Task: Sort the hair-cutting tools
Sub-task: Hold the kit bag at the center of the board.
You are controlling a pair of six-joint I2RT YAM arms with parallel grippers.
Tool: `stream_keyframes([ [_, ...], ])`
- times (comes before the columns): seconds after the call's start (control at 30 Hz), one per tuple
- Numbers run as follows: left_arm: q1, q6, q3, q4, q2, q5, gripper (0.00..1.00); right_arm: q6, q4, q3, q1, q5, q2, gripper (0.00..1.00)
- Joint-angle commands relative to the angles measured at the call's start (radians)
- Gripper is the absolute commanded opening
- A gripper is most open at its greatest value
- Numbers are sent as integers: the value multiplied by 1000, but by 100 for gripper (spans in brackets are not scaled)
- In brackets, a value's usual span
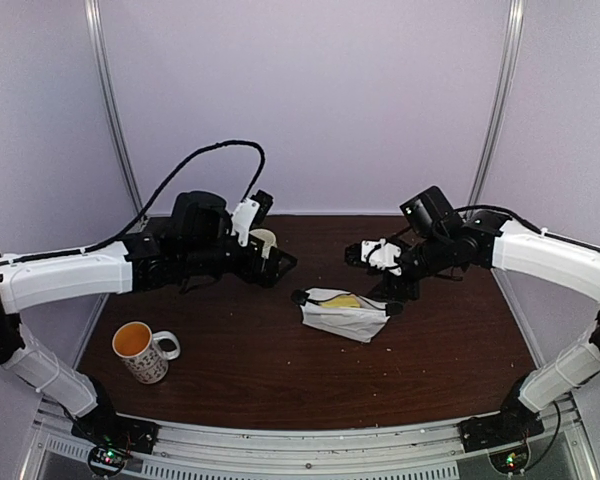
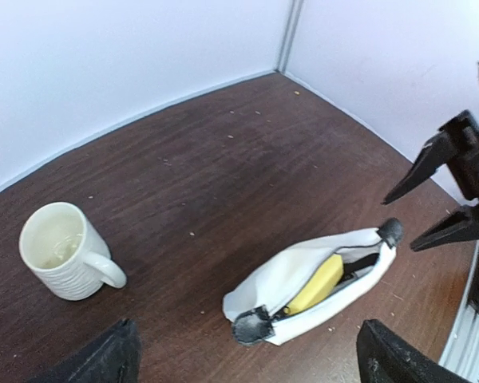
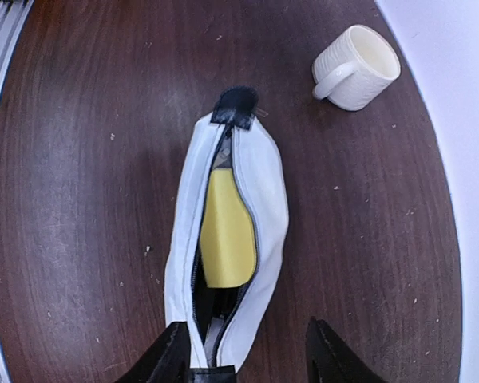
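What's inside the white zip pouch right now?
Through the open zip of the white fabric pouch, a yellow sponge block shows, with dark shapes beside it. The pouch walls cover the rest, so those shapes cannot be identified.

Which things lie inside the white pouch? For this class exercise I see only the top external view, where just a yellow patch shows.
Observer: The right wrist view shows the pouch unzipped. A yellow sponge block fills the opening.
Operator: Anything under the sponge?
Observer: A dark item shows beneath it, too hidden to name.
Operator: Is the right gripper holding the pouch?
Observer: No. The right gripper is open, with its fingers well above the pouch.
Operator: And the cream mug behind the left arm?
Observer: The left wrist view shows the cream mug upright, with no tool in it.
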Motion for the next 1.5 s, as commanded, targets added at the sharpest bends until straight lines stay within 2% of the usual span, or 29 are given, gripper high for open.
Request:
stream_keyframes([
  [0.0,28,-22,-8,73,-4,-157,90,187,-29,126,-52,-92,-37,60],
  [0.03,32,12,10,45,12,-106,75,237,-14,142,-65,-89,-36,85],
  [0.07,36,21,22,16,33,-68,63,293,-3,157,-76,-84,-33,98],
  [0.13,39,-24,46,-59,80,-22,58,348,5,173,-98,-68,-40,100],
  [0.23,39,-133,5,-37,129,73,57,444,98,121,-147,-108,-52,100],
  [0.27,40,-169,-1,-30,147,98,56,449,65,135,-152,-139,-29,98],
  [0.4,47,-263,0,18,224,179,53,466,-159,286,-149,-312,127,59],
  [0.47,51,-289,2,61,257,211,50,499,-142,254,-148,-368,156,53],
  [0.57,61,-323,29,67,312,226,45,536,-82,193,-141,-405,164,49],
  [0.67,72,-337,43,65,340,249,44,511,-137,207,-127,-420,192,47],
  [0.77,76,-348,42,89,356,277,46,513,-132,190,-118,-428,202,47],
  [0.83,81,-358,31,114,360,276,52,521,-107,163,-111,-434,204,47],
  [0.93,89,-368,24,170,368,302,51,535,-88,150,-103,-449,225,47],
  [1.07,94,-386,14,250,370,343,44,557,-90,167,-99,-459,260,47],
  [1.17,96,-390,29,241,384,362,32,573,-91,177,-95,-460,279,47],
  [1.23,96,-400,29,233,386,372,29,589,-92,186,-92,-467,293,46],
  [1.4,96,-385,11,176,352,349,42,594,-101,204,-81,-475,329,45],
  [1.47,96,-368,16,147,347,343,40,595,-102,210,-78,-483,340,44],
])
